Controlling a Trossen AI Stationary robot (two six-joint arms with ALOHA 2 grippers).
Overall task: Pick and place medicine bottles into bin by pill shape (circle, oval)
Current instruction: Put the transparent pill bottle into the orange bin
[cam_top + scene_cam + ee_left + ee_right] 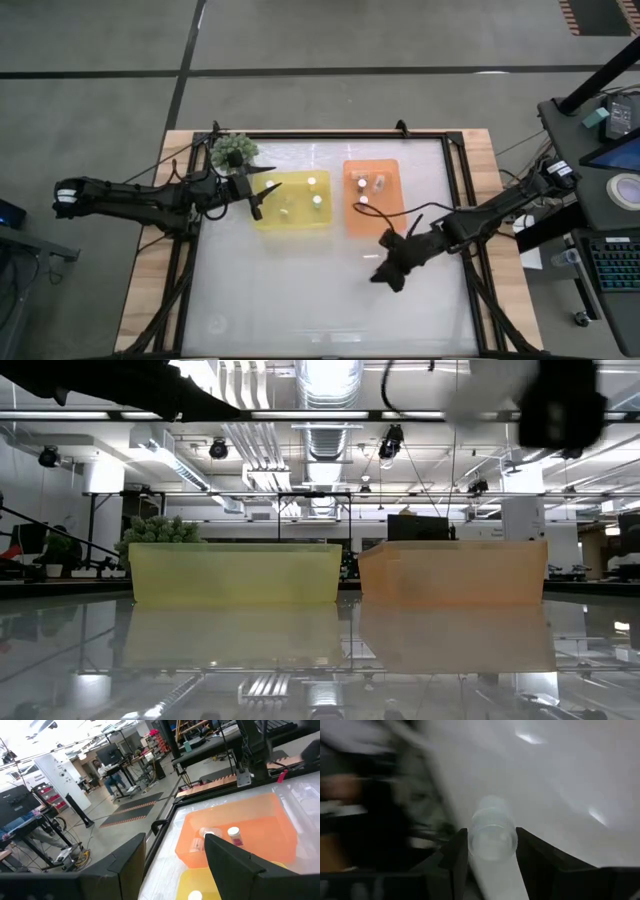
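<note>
Glass table (300,290); right tool (490,852) clamps blurred bottle (492,832).

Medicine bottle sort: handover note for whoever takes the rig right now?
Right gripper: shut on a medicine bottle, over the table below the orange bin.
Left gripper: open, empty, at the yellow bin's left edge, beside the plant.
Done: three bottles show in the yellow bin, three in the orange bin.
Left: place the held bottle by pill shape; its pills can't be read here. No other loose bottles visible on the table.
</note>
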